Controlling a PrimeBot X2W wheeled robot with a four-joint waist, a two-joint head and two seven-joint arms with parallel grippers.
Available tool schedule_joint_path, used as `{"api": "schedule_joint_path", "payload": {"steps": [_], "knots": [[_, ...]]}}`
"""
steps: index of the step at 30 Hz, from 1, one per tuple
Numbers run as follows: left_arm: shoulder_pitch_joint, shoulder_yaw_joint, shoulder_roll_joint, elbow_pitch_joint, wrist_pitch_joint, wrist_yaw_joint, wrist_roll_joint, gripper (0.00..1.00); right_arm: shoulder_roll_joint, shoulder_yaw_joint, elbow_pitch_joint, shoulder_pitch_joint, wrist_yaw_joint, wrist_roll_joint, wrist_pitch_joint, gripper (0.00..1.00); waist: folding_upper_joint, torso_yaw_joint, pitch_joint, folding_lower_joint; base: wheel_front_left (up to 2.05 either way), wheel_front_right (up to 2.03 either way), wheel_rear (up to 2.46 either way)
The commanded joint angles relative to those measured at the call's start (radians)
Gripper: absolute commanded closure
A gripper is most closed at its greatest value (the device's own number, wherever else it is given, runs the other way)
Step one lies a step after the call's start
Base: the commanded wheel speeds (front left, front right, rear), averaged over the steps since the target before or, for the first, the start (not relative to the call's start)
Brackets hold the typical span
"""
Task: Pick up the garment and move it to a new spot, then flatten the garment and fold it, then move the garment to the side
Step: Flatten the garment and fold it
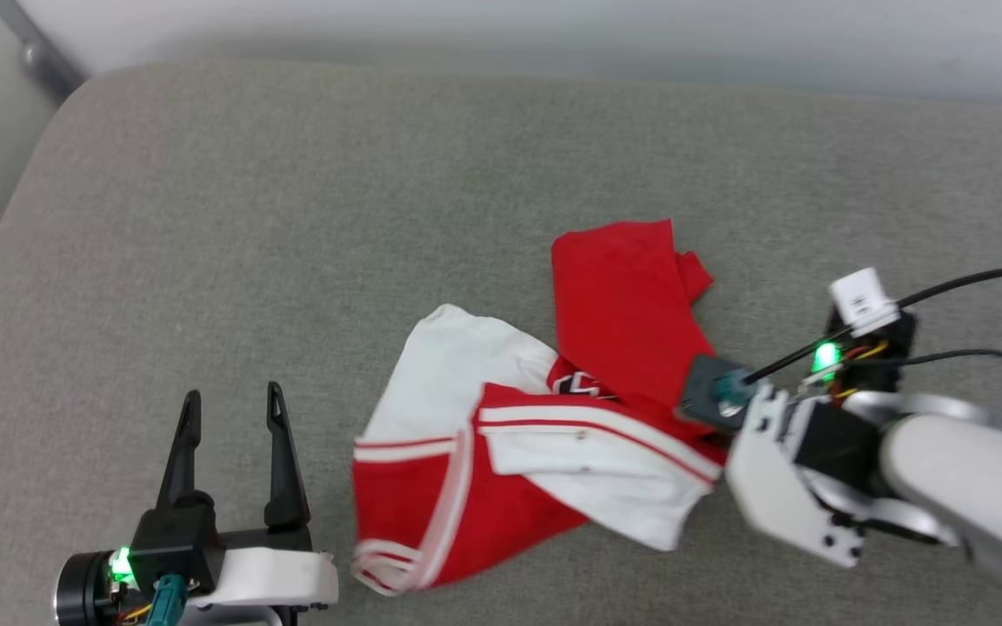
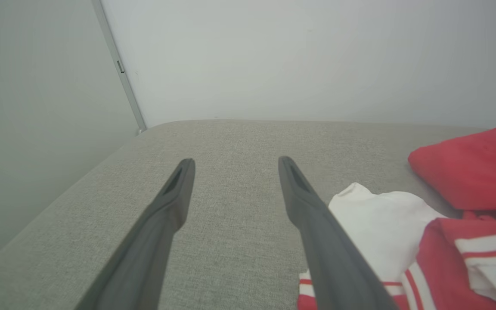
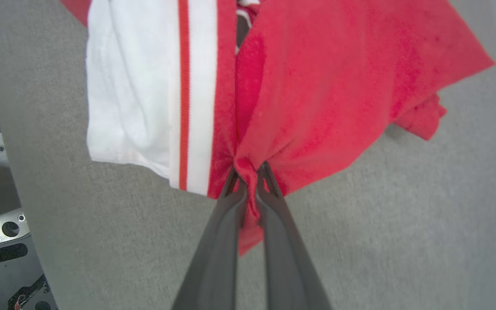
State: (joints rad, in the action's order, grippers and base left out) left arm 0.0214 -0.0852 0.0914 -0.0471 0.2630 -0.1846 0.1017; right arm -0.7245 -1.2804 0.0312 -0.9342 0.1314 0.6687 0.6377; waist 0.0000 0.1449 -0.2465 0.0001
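Two grippers are over a grey fabric surface [image 1: 292, 217] that meets a pale wall [image 2: 317, 56] at its far edge. The garment [image 1: 623, 296] lies crumpled on this surface, right of centre in the head view. A red panel is folded toward the far side and a white sleeve [image 1: 449, 365] with red-white stripe trim lies toward the left. Another white, stripe-edged part [image 1: 605, 469] lies across the near side, and a scrap of black, white-outlined print [image 1: 584, 382] shows between the folds. The right gripper [image 3: 249, 172] meets the garment at its right edge. In the right wrist view its jaws are clenched on a pinch of red cloth, which bunches at the tips and trails down between the fingers. The pale right forearm [image 1: 971, 469] enters from the lower right of the head view. The left gripper [image 1: 234, 393] sits at the lower left, beside the garment but apart from it, with its jaws released, spread wide and grasping nothing
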Motion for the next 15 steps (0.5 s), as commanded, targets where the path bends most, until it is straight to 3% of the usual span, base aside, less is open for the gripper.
{"api": "schedule_joint_path", "payload": {"steps": [1,8,15], "knots": [[0.012,0.007,-0.001,-0.003,0.002,0.006,-0.006,0.00,-0.035,0.000,-0.007,-0.016,-0.001,0.011,-0.013,1.00,0.0000,-0.031,0.034,-0.0001,0.00,0.00,0.00],[0.031,0.019,-0.010,-0.015,0.003,0.028,-0.021,0.00,-0.159,-0.001,-0.106,-0.014,-0.001,0.063,-0.048,1.00,0.0000,-0.045,0.032,-0.0001,0.00,0.00,0.00],[0.026,0.023,-0.020,-0.007,0.003,0.042,-0.030,0.00,-0.124,0.001,-0.277,0.076,-0.001,0.097,-0.085,1.00,0.0000,-0.040,0.013,-0.0001,0.00,0.00,0.00]]}}
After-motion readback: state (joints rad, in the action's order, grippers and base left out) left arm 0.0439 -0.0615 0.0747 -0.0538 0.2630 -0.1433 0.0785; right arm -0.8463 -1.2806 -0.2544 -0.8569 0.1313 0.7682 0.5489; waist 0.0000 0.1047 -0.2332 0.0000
